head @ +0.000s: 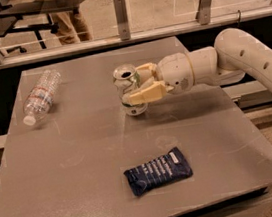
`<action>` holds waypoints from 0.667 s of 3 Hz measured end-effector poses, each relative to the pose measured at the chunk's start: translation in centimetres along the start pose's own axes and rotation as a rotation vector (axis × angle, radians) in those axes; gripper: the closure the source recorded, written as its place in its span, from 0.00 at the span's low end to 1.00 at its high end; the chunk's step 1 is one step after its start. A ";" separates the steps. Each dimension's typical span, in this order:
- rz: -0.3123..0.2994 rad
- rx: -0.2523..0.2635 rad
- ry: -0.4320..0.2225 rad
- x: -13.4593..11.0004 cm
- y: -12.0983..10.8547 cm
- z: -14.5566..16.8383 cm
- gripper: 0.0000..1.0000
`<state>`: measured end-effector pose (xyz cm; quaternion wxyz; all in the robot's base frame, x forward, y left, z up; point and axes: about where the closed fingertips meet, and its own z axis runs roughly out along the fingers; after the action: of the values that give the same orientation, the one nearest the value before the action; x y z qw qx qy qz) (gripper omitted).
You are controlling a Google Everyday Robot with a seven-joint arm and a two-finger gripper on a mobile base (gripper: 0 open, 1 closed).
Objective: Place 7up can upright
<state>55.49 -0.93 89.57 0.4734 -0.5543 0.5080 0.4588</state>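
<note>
The 7up can (129, 88) stands upright on the grey table (82, 158), a little behind its middle, silver top up with green markings on its side. My gripper (137, 84) reaches in from the right and is opening around the can, one cream finger (142, 95) across its front and the other behind it. The can's base appears to rest on the table. The white arm (220, 63) stretches away to the right edge.
A clear plastic water bottle (40, 96) lies on its side at the table's back left. A dark blue snack packet (157, 171) lies flat near the front middle. A railing with metal posts (121, 16) runs behind the table.
</note>
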 end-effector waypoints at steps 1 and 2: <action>0.006 0.001 -0.017 0.4 0.1 0.1 0.28; 0.013 0.001 -0.034 0.7 0.1 0.3 0.00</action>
<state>55.40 -0.72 88.83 0.4794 -0.5429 0.5038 0.4708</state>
